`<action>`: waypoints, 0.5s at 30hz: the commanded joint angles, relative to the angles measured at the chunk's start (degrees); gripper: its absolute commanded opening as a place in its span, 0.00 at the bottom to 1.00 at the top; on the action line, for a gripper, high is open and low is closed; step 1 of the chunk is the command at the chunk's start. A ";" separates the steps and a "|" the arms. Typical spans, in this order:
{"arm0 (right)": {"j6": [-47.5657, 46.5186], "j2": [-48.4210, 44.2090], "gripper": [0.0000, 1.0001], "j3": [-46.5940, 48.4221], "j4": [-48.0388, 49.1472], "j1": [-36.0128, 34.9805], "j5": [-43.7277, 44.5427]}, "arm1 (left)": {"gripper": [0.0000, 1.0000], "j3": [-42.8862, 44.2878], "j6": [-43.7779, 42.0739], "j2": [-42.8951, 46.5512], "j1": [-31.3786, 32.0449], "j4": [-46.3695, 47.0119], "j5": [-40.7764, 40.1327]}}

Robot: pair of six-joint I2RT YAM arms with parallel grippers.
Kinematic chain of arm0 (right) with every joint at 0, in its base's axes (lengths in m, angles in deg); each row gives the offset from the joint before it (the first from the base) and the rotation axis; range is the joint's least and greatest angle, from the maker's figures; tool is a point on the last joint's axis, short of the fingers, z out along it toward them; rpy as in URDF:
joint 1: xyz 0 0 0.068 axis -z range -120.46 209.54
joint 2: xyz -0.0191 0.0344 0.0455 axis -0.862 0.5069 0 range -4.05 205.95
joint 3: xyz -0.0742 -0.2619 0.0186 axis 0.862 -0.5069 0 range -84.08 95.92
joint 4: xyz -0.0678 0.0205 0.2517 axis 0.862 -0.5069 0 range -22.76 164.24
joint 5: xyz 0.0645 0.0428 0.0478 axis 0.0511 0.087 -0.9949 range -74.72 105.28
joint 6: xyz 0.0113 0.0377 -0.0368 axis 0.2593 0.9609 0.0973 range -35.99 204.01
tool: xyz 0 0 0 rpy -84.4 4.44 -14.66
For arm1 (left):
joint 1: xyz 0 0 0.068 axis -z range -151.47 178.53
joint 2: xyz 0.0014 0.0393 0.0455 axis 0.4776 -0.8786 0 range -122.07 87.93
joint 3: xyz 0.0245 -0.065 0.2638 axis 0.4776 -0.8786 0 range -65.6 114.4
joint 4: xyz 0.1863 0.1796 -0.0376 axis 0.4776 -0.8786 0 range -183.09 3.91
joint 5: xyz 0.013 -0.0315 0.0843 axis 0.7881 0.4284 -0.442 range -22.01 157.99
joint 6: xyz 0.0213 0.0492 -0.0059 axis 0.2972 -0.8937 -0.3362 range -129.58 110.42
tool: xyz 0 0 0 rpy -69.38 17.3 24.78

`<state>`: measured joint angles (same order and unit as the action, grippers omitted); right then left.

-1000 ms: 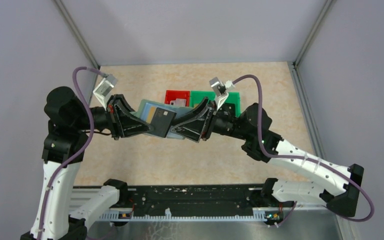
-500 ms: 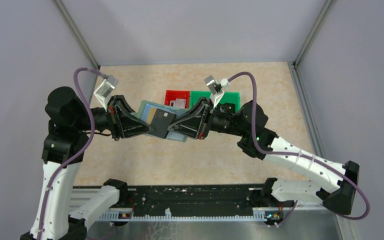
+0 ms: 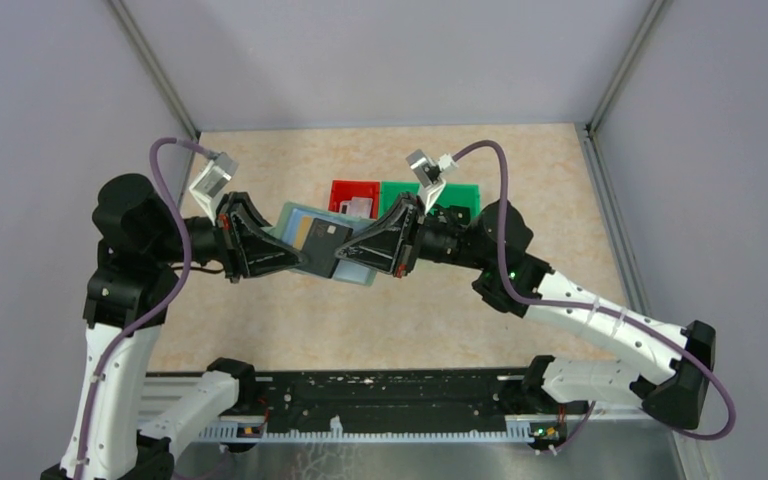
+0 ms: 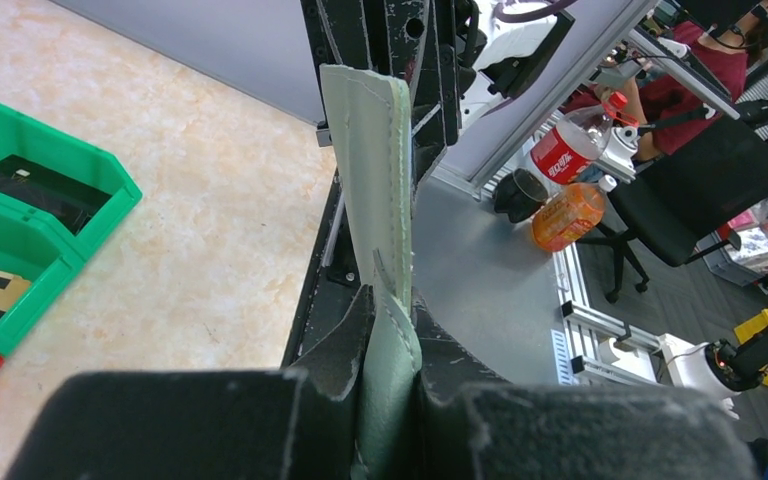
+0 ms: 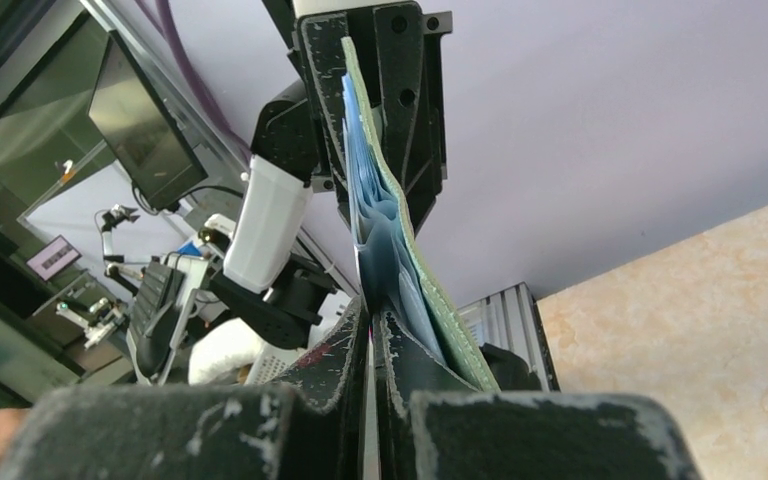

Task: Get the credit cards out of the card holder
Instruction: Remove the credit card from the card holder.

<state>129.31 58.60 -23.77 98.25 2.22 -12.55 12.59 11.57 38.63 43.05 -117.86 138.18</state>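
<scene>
This is a robotics lab. The table (image 3: 560, 200) is boxed in by plain grey panels (image 3: 390, 60) set in metal posts, and a black mounting rail (image 3: 380, 400) runs along its near edge. Beyond the cell, the wrist views show a dark monitor (image 5: 145, 125), another white robot arm (image 5: 265, 225), an office chair (image 4: 700, 200), drink bottles (image 4: 568, 215) and a person (image 4: 730, 50) in red, with other equipment behind.

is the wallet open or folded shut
Open: the wallet is spread out between the left gripper and right gripper, with a dark card showing on its inner side.
</scene>
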 commanded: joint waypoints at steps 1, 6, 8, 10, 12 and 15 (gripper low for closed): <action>2.40 -3.20 0.00 -1.54 8.22 2.15 0.12 | 0.11 0.48 -1.06 -0.50 0.15 -2.04 0.24; 4.16 -4.37 0.00 -5.72 10.80 3.15 -0.45 | 0.11 0.83 -0.82 -0.42 0.15 -1.17 0.38; 4.60 -4.45 0.00 -6.56 11.97 3.18 -0.67 | 0.12 0.57 0.08 -0.14 0.15 -0.13 0.46; 4.80 -4.67 0.00 -7.16 13.04 3.18 -0.73 | 0.19 0.17 1.29 0.07 0.15 1.20 0.91; 4.92 -4.69 0.00 -7.36 13.75 3.19 -0.73 | 0.21 -0.37 2.75 0.23 0.15 2.85 1.73; 5.11 -4.46 0.00 -7.33 14.65 3.27 -0.78 | 0.24 -1.24 3.87 0.59 0.15 4.04 2.16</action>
<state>133.52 55.87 -31.62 106.80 4.69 -13.01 12.20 13.23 38.22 43.27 -117.73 138.40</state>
